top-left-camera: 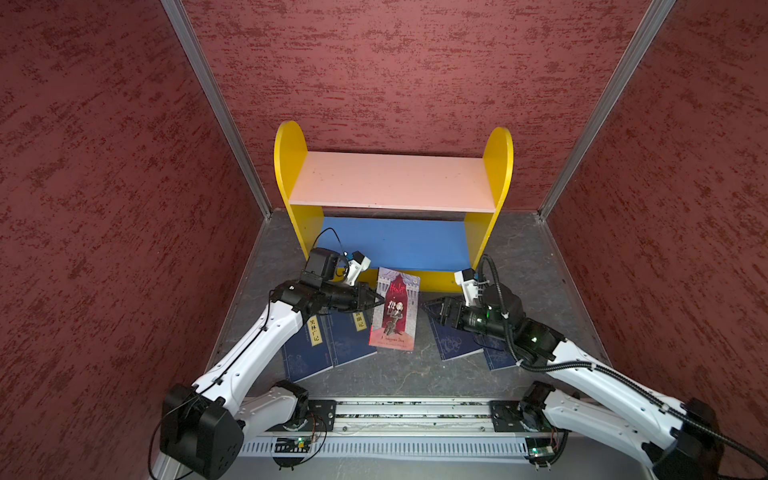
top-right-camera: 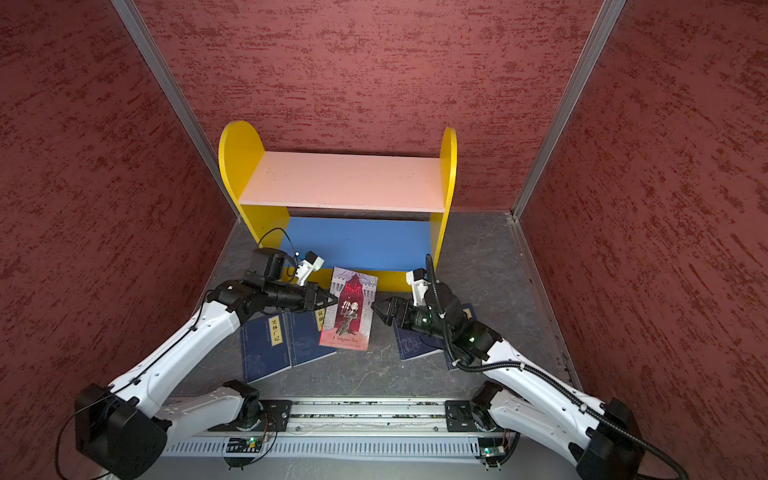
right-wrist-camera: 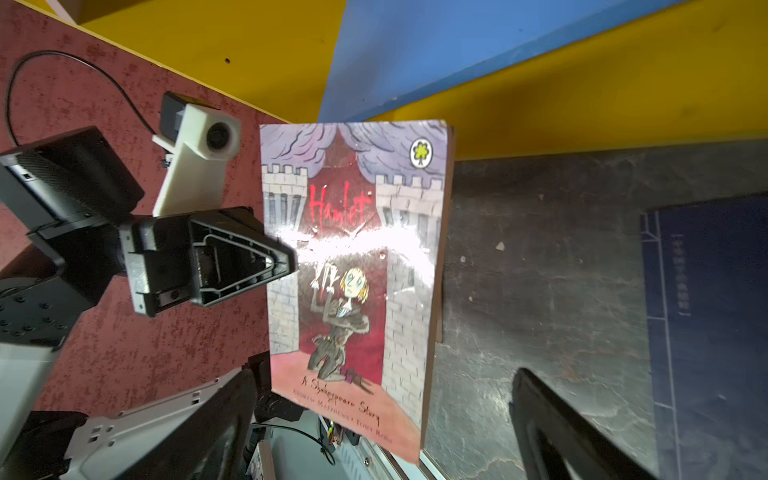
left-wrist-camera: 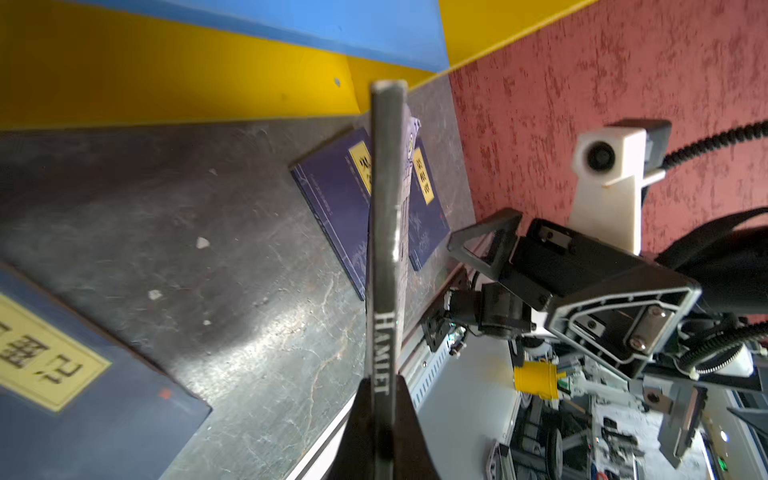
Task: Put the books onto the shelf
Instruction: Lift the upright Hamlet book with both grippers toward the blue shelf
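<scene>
- Top views: bright, even overhead light, both sharp. Soft shadow under the upper board of the shelf (top-left-camera: pixel 392 183).
- Wide-angle distortion: wall posts (top-left-camera: pixel 216 108) splay out toward 11 and 1 o'clock; walls (top-left-camera: pixel 83 208) stretch at 9 and 3 o'clock.
- Right wrist view: white glare band across the red book (right-wrist-camera: pixel 353 249) cover, whole frame slightly soft.
- Left wrist view: patchy sheen on the table (left-wrist-camera: pixel 266 324). Nearest navy book (left-wrist-camera: pixel 124 415) out of focus; red book's spine lettering readable.

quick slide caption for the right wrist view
Left gripper pinches the Hamlet book at its spine edge, cover facing the camera, with the yellow-and-blue shelf behind.
</scene>
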Robot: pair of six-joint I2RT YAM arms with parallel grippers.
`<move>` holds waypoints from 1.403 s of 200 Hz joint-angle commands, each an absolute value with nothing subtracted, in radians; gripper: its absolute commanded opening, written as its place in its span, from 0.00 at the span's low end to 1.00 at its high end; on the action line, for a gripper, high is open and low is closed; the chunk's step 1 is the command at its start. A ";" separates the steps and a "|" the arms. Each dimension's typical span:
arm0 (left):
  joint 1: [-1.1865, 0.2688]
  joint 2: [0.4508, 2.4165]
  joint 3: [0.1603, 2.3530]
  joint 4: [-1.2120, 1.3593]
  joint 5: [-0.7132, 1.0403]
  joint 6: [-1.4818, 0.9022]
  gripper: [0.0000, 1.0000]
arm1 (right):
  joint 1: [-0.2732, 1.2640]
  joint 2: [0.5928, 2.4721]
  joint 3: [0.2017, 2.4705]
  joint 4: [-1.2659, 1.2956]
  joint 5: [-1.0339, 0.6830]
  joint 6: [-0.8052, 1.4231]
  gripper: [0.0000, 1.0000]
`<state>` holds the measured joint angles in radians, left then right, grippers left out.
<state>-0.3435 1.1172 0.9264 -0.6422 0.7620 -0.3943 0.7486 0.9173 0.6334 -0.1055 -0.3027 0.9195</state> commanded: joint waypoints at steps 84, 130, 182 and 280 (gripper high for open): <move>-0.110 1.034 0.943 -0.414 0.650 -0.803 0.00 | 0.756 1.160 0.643 0.413 -0.462 1.127 0.96; -0.041 1.026 0.914 -0.312 0.620 -0.947 0.00 | 0.779 1.321 0.696 0.552 -0.471 1.190 0.95; -0.037 1.013 0.875 -0.294 0.600 -0.967 0.00 | 0.799 1.448 0.775 0.651 -0.414 1.246 0.94; -0.017 1.032 0.861 -0.227 0.624 -1.041 0.00 | 0.821 1.609 0.853 0.804 -0.391 1.328 0.90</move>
<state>-0.0238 1.0286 0.8639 -0.2787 0.6064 -1.0180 0.8101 1.5940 0.8124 0.7132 -0.4149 1.2949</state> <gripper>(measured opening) 0.078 0.909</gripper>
